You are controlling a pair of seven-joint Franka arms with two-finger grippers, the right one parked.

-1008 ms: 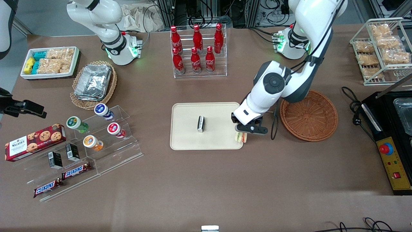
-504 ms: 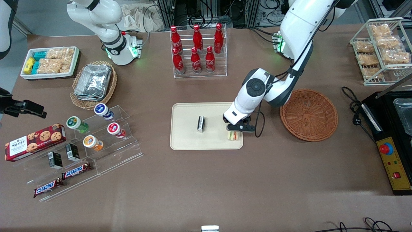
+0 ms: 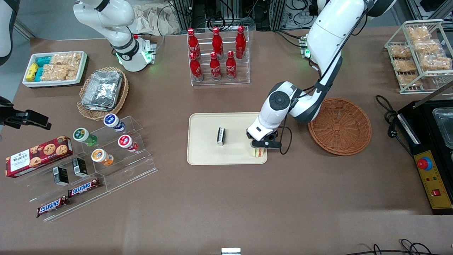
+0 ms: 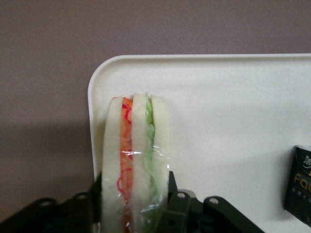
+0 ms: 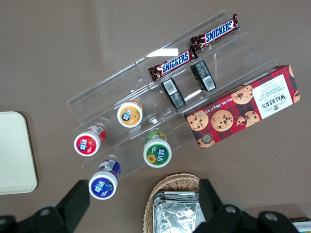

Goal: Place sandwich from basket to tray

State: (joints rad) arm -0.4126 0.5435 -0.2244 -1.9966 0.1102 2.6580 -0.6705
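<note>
- The triangular wedge sandwich of pale bread with green and orange-red filling stands on edge in clear wrap, over the corner of the tray nearest the front camera and toward the working arm's end of the table; whether its lower edge touches the tray surface cannot be told
- The left arm's black two-finger gripper sits directly above the sandwich, its jaws closed narrowly on the two bread faces, one finger pressed against the wrap on the green-filling side
- The flat rectangular cream-beige tray with rounded corners and a low rim lies on the brown table; in the wrist view the sandwich stands just inside the tray's rounded corner
- A small black rectangular packet lies near the middle of the tray, well apart from the sandwich
- The round, shallow, reddish-brown woven wicker basket rests on the table beside the tray, toward the working arm's end, with nothing in it
- A clear acrylic rack of red cola bottles stands farther from the front camera than the tray
- Toward the parked arm's end, a lighter tan scalloped wicker basket holding foil packs sits near a clear stepped stand with coloured round-lidded cups
</note>
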